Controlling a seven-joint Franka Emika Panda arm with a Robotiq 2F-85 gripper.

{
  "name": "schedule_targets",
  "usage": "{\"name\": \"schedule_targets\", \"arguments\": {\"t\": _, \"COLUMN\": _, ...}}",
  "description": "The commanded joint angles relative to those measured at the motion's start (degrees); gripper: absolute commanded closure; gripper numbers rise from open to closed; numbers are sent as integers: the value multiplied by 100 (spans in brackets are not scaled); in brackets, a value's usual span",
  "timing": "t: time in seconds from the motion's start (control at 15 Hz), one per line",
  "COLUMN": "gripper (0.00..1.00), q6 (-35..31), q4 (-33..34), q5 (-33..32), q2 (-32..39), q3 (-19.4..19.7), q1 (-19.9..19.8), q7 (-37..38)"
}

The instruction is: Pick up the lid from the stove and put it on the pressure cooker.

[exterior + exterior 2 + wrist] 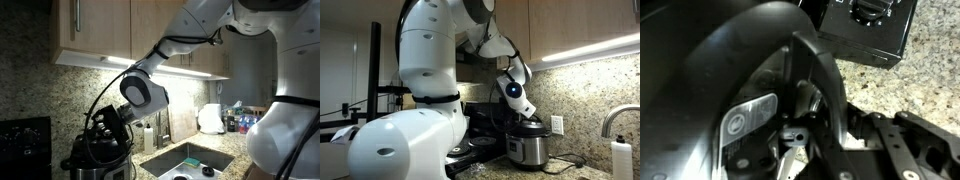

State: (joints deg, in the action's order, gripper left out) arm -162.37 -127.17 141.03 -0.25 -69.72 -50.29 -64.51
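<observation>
The pressure cooker [98,162] [528,152] stands on the granite counter beside the stove [22,140] [478,152]. The black lid [108,130] [531,127] is at the cooker's top, whether seated or just above I cannot tell. My gripper [114,118] [526,116] reaches it from the side. In the wrist view the lid's dome [730,60] fills the left, and its raised handle arcs between my gripper's fingers [828,135]. The gripper looks shut on that handle. A corner of the stove [865,30] shows at the top.
A steel sink [190,160] lies beside the cooker, with a white kettle [210,118] and bottles behind it. A faucet [610,120] and a soap bottle [621,158] stand near an exterior view's edge. Wall cabinets [100,25] hang above.
</observation>
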Motion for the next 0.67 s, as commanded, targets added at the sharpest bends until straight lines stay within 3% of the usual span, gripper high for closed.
{"name": "schedule_targets", "arguments": {"t": 0.0, "gripper": 97, "q6": 10, "q4": -2, "q5": 1057, "q2": -90, "q3": -4, "q1": -20, "q7": -1185}}
{"name": "schedule_targets", "arguments": {"t": 0.07, "gripper": 97, "q6": -12, "q4": -12, "q5": 1259, "q2": -114, "q3": -13, "q1": -12, "q7": -1483}}
{"name": "schedule_targets", "arguments": {"t": 0.13, "gripper": 97, "q6": -15, "q4": -94, "q5": 821, "q2": -480, "q3": 8, "q1": -39, "q7": -1111}}
{"name": "schedule_targets", "arguments": {"t": 0.2, "gripper": 97, "q6": -112, "q4": -94, "q5": 816, "q2": -585, "q3": -35, "q1": -35, "q7": -1217}}
{"name": "schedule_targets", "arguments": {"t": 0.6, "gripper": 97, "q6": -868, "q4": -46, "q5": 836, "q2": -534, "q3": -663, "q1": -162, "q7": -2230}}
